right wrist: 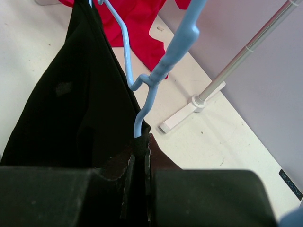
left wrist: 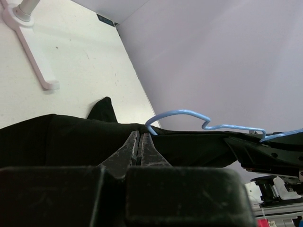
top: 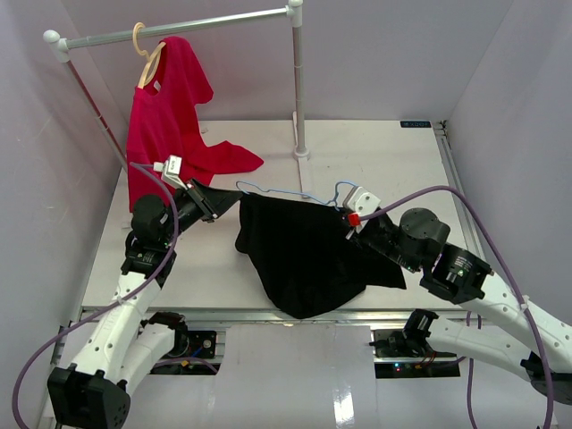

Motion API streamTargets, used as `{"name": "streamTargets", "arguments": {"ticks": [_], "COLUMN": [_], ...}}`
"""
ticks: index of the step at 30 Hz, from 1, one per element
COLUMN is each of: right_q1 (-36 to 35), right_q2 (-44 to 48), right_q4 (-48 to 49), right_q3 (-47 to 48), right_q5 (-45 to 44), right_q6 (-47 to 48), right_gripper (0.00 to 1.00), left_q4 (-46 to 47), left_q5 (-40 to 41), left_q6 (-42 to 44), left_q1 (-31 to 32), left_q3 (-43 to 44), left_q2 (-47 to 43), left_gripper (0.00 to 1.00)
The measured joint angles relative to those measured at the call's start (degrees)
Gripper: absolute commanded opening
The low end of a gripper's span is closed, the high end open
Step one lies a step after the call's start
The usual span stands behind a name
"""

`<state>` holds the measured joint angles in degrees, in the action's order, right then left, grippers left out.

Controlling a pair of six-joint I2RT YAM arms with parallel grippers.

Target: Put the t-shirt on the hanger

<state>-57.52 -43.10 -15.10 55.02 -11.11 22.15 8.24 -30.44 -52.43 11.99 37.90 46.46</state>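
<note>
White shells, black joints on left arm [top: 121, 326] and right arm [top: 505, 308]; purple cable [top: 433, 187] trails each. Black fingers on left gripper [top: 232, 202], right gripper [top: 347, 225]; red tab [top: 353, 218] at right wrist.

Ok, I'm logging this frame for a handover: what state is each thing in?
t-shirt: lifted, sagging between its two gripped ends.
hanger: along the t-shirt's top edge, hook exposed.
left gripper: shut on t-shirt.
right gripper: shut on t-shirt.
red shirt: hanging on wooden hanger from rail.

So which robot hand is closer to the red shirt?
Left. The left gripper is right beside the red shirt's bottom edge. The right gripper is across the black t-shirt, on its other side.
</note>
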Motion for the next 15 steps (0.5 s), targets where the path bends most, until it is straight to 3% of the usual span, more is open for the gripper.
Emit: {"name": "streamTargets", "arguments": {"ticks": [15], "right_q1": [-0.26], "right_q2": [-1.26], "right_q4": [-5.21], "right_q3": [2.49], "right_q5": [2.23], "right_q6": [-0.93], "right_gripper": [0.08], "left_q4": [-11.27], "left_q5": [3.48], "left_q6": [5.97], "left_q1": [-0.30], "left_q3": [6.34], "left_q2": [0.58], "left_gripper": [0.00]}}
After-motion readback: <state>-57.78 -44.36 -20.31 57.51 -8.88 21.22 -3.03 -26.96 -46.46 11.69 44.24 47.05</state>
